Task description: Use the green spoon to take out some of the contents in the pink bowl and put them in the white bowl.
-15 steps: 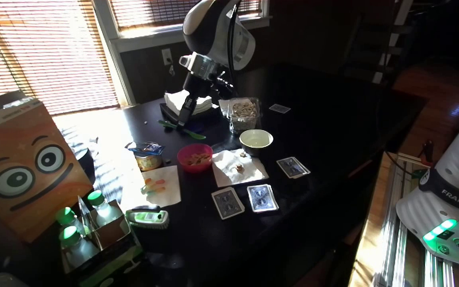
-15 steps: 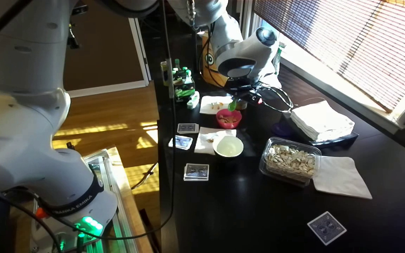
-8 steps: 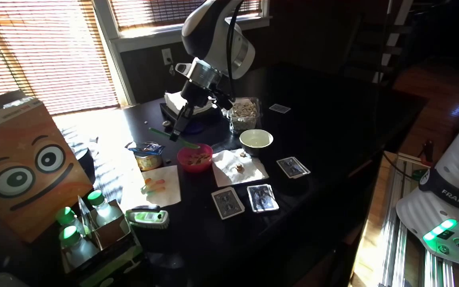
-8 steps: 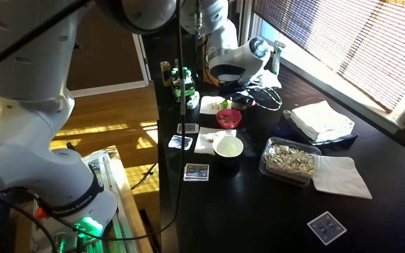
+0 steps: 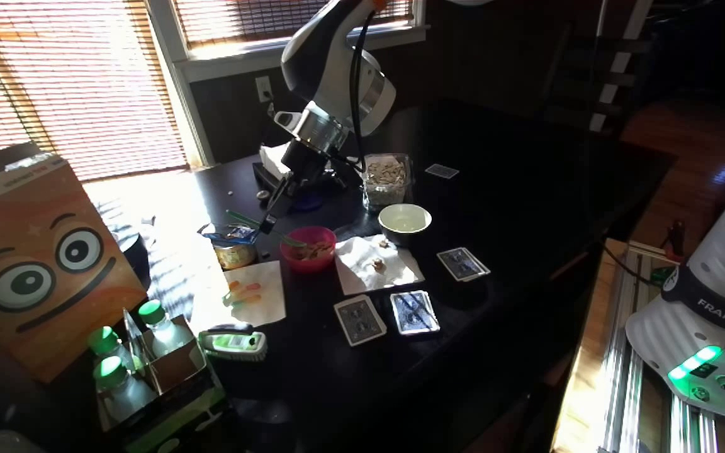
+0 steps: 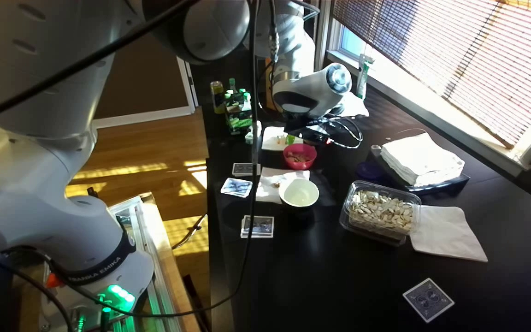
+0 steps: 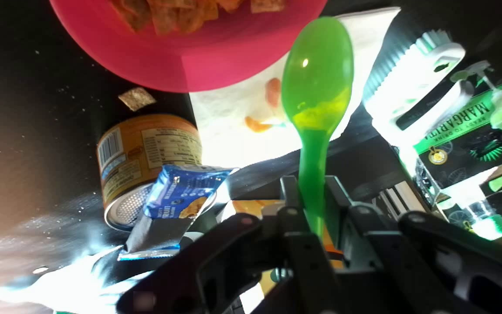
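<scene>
1. Pinching the spoon (image 7: 315, 131) by its handle, the gripper (image 7: 313, 192) stands narrow.
2. Beyond the gripper, the spoon's head overlaps the pink bowl (image 5: 309, 265) in view; contact unclear.
3. White bowl (image 5: 405, 220) stands apart from the spoon.

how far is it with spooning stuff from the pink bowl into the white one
Done: the green spoon is held in the gripper. In hand: in the wrist view its head overlaps the rim of the pink bowl, likely ready to scoop, with no food visible on it. Left: scoop some brown pieces and tip them into the white bowl, where none show.
</scene>
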Controlling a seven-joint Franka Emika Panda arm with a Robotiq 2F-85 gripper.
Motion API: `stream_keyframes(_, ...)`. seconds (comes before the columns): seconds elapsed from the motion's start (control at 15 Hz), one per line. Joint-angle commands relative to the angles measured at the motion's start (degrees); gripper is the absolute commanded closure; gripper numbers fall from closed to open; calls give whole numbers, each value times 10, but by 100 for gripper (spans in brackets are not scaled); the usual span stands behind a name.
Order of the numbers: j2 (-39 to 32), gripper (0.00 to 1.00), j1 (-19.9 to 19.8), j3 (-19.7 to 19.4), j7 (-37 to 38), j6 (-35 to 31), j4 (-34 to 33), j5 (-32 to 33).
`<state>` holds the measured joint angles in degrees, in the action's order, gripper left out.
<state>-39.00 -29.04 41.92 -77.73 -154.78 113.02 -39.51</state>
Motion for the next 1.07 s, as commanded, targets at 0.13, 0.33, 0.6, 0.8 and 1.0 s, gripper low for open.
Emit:
stream_keyframes(0.13,-53,96,-22,23,-184,6,-33,-103)
stream_keyframes(0.33,-53,96,-15,7,-264,17,-39,-154)
stream_keyframes(0.6,-54,96,8,-27,-349,51,-53,-222)
stream_keyframes(0.8,-40,96,41,-69,-407,79,-59,-280)
stream_keyframes(1.0,-35,96,88,-129,-445,118,-72,-328)
